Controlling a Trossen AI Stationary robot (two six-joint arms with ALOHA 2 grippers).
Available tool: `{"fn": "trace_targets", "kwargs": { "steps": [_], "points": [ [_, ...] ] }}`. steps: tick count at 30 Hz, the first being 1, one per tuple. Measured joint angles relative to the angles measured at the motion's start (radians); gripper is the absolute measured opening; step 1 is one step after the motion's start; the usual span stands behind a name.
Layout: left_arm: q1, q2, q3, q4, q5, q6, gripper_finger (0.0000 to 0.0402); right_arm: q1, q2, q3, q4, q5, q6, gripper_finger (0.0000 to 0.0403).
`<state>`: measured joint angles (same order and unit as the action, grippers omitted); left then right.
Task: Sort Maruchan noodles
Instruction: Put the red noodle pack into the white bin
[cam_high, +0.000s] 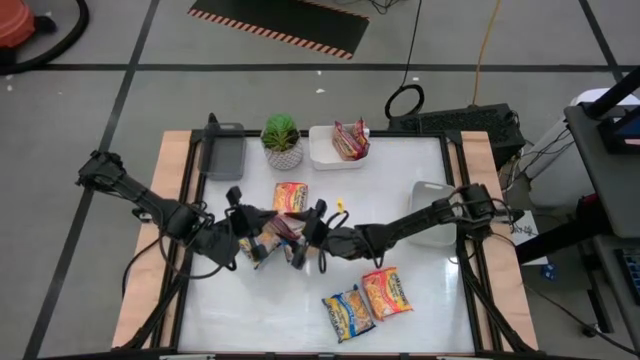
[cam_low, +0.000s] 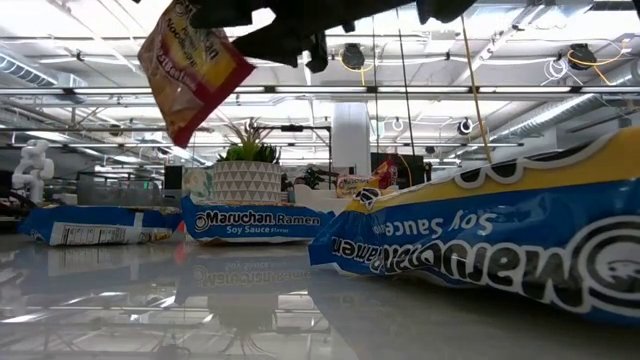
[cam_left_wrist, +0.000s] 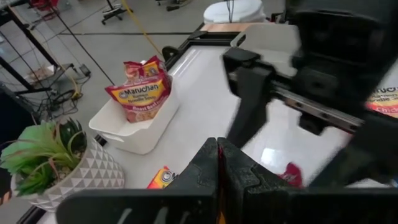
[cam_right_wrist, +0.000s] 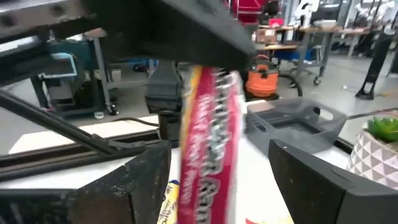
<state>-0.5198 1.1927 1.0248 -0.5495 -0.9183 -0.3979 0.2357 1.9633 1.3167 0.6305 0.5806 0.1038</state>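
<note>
A red-trimmed Maruchan noodle packet (cam_high: 283, 228) hangs above the middle of the table, with my left gripper (cam_high: 258, 243) shut on it. In the low view the packet (cam_low: 190, 70) dangles tilted, well above the table. My right gripper (cam_high: 308, 235) is open and comes in level from the table's right. In the right wrist view its two fingers stand on either side of the edge-on packet (cam_right_wrist: 208, 143) with gaps showing. Five more packets lie flat: one (cam_high: 290, 197) behind the grippers, two beneath them, two (cam_high: 348, 312) (cam_high: 387, 292) at the near side. My left gripper pinches the packet by its upper edge (cam_low: 228, 40) between its two shut fingers (cam_left_wrist: 217, 168), coming in from the table's left and slanting a little down. The packet hangs below the fingers, tilted and lifted clear of the table.
A white tray (cam_high: 322, 155) at the far side holds more packets (cam_high: 350, 138). A grey tray (cam_high: 222, 152) stands at the far left, a potted green plant (cam_high: 282, 140) between them. Another pale tray (cam_high: 437, 200) lies under the right arm. Free room lies at the near left.
</note>
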Motion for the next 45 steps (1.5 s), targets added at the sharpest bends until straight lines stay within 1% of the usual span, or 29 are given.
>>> {"fn": "trace_targets", "kwargs": {
  "steps": [5,13,16,24,32,35,37,39,41,43,45],
  "points": [
    [-0.013,0.0,0.0,0.0,-0.003,-0.012,0.0001,-0.013,0.0,0.0,-0.045,-0.034,0.041,0.026],
    [0.002,0.0,0.0,0.003,-0.008,-0.001,0.0001,-0.016,0.0,0.0,-0.076,-0.035,0.036,0.026],
    [0.016,0.0,0.0,0.014,-0.009,0.022,0.0001,-0.016,0.0,0.0,-0.101,-0.035,0.041,0.0251],
    [0.034,0.0,0.0,0.077,-0.006,0.094,0.0001,-0.013,0.0,0.0,-0.171,-0.035,0.093,0.0197],
    [0.034,0.0,0.0,0.09,0.002,0.128,0.0001,-0.008,0.0,0.0,-0.172,-0.032,0.067,0.0134],
    [0.031,0.0,0.0,0.087,0.009,0.127,0.0001,-0.009,0.0,0.0,-0.172,-0.032,0.065,0.012],
    [0.025,-0.001,0.0,0.079,0.034,0.126,0.0002,-0.008,0.0,-0.001,-0.173,-0.032,0.057,0.0115],
    [0.018,-0.001,0.0,0.06,0.074,0.1,0.001,-0.01,-0.001,-0.001,-0.175,-0.032,0.04,0.0113],
    [0.014,-0.001,0.0,0.044,0.113,0.065,0.003,-0.014,-0.003,-0.001,-0.175,-0.031,0.022,0.0113],
    [0.006,-0.001,0.0,0.03,0.133,0.045,0.0063,-0.021,-0.005,-0.001,-0.171,-0.03,0.006,0.0113],
    [-0.011,-0.001,0.0,0.009,0.141,0.024,0.0105,-0.027,-0.011,-0.001,-0.174,-0.031,-0.004,0.0113]
  ]
}}
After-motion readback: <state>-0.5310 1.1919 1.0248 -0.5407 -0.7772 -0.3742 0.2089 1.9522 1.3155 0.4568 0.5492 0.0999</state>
